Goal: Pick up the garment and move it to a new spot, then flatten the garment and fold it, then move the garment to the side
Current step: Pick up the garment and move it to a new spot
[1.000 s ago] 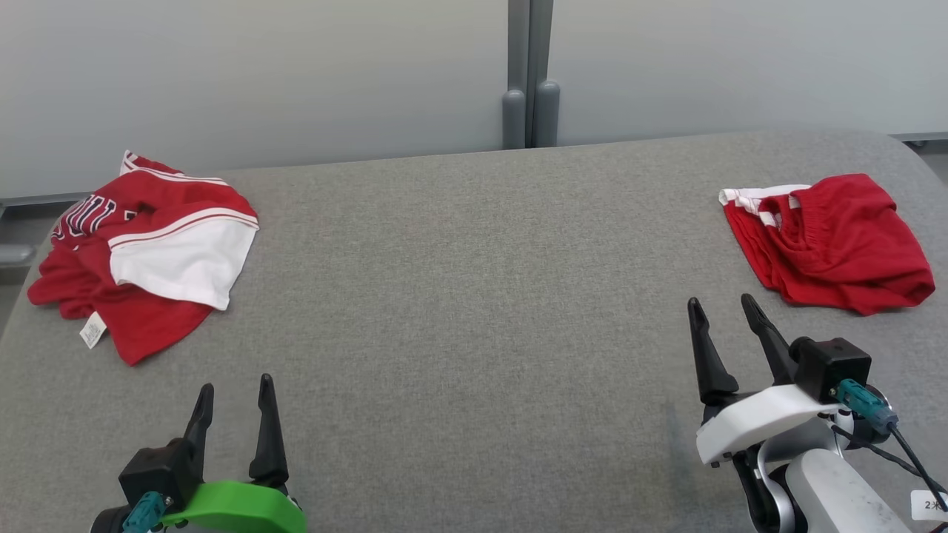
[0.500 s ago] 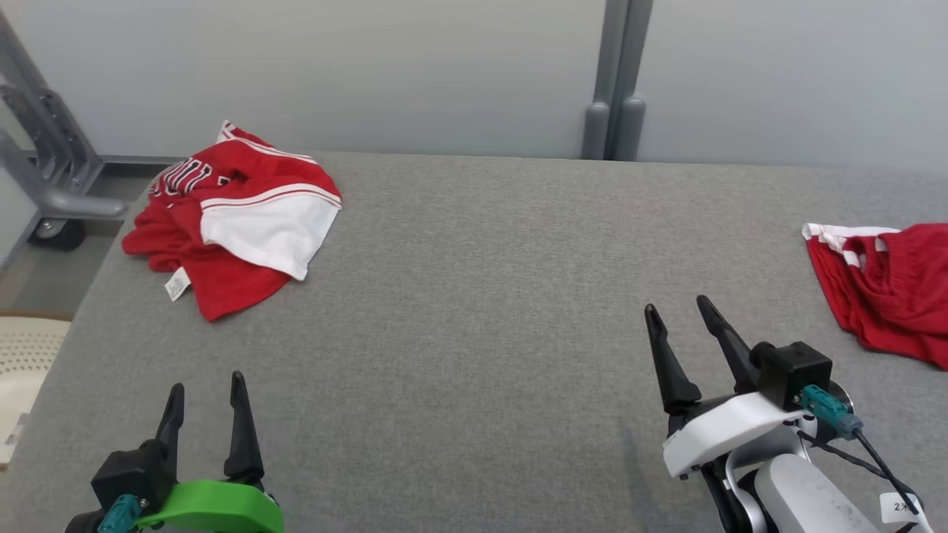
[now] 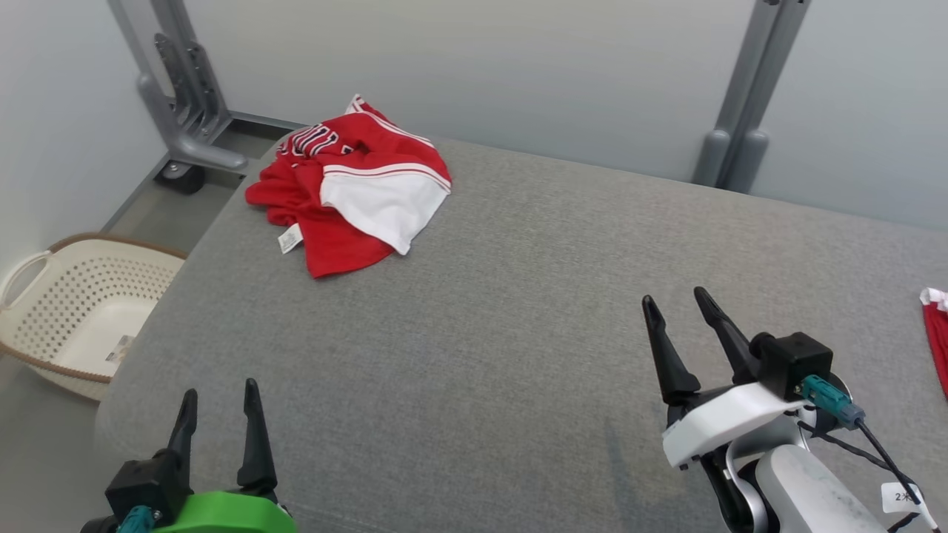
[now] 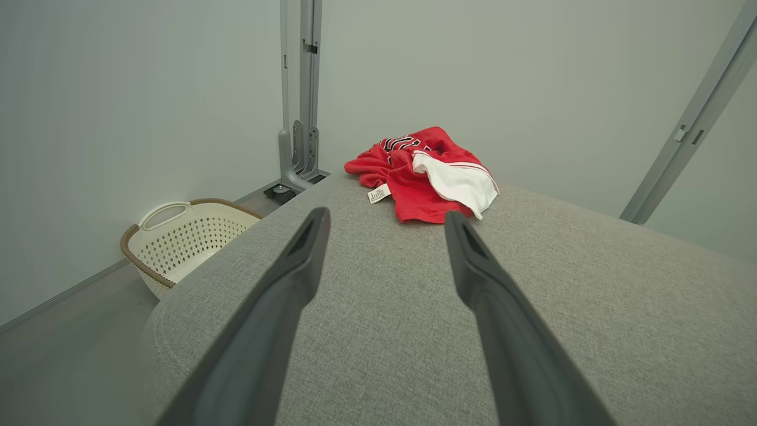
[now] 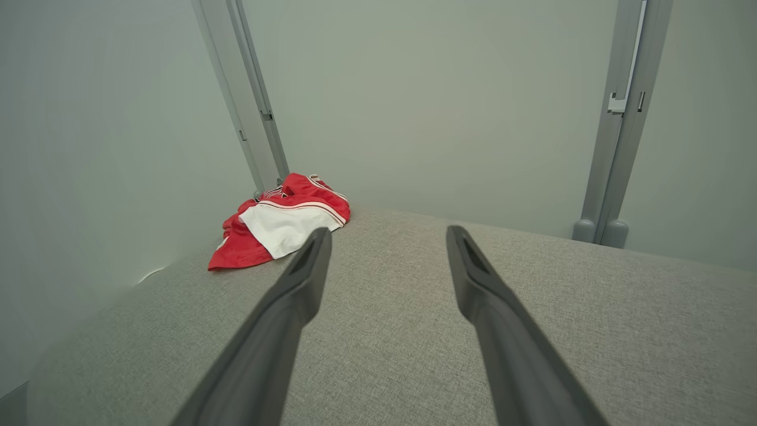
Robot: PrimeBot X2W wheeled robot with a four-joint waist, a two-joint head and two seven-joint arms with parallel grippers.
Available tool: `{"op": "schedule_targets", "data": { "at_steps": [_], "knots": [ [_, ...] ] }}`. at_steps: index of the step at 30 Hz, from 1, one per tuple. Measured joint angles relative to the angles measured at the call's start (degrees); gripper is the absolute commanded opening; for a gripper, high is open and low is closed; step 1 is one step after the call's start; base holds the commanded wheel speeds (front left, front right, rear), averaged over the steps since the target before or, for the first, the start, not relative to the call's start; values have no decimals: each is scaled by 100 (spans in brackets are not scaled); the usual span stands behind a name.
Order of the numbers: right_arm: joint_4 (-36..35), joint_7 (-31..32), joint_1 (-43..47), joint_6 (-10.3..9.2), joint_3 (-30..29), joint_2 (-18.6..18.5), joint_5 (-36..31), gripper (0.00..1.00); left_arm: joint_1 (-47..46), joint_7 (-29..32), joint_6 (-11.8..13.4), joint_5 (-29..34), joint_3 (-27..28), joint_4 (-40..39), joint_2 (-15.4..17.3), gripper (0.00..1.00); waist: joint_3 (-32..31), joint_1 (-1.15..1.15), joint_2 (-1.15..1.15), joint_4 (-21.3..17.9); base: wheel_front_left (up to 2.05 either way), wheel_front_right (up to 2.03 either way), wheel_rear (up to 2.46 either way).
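A crumpled red-and-white garment (image 3: 348, 189) lies at the far left corner of the grey fabric-covered bench (image 3: 481, 311). A white panel edged with red stripes is folded over its top, and a small white label (image 3: 290, 238) sticks out at its near edge. Dark lettering shows on the red cloth toward the back, too bunched to read. The left fingers (image 3: 254, 433) hover over the near left part of the bench, spread wide apart and holding nothing, their tips pointing toward the garment and well short of it. The right fingers (image 3: 664, 344) hover over the near right part, likewise wide open and empty, also well apart from the garment. In the left wrist view the garment sits just beyond the gap between the two dark fingers, while in the right wrist view it lies off to the left of them. On the floor beside the bench's left end stands a cream perforated basket (image 3: 74, 296) with a brown rim. At the bench's right edge a sliver of red cloth with a white trim (image 3: 937, 333) shows, perhaps a second piece of clothing, though too little is visible to say. Grey posts (image 3: 740, 111) stand against the pale wall behind.
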Motion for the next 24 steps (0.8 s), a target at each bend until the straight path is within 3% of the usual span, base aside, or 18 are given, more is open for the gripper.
{"op": "schedule_targets", "data": {
  "at_steps": [9, 19, 24],
  "knots": [
    [-8, -1, 10, -26, -68, 37, -5, 100, -5, 52, 2, 1, 35, -47, 1, 100, -10, 0, 0, 569, 0, 0, 0],
    [-167, 51, 5, -65, -120, -23, -144, 100, -63, 196, 2, 2, 67, -358, -1, 100, 175, 0, 0, 395, 0, 0, 0],
    [-323, 93, -7, -107, -302, -101, -192, 100, -615, 460, -9, 177, -126, -436, 38, 100, 360, 0, 0, 305, 0, 0, 0]
  ]
}}
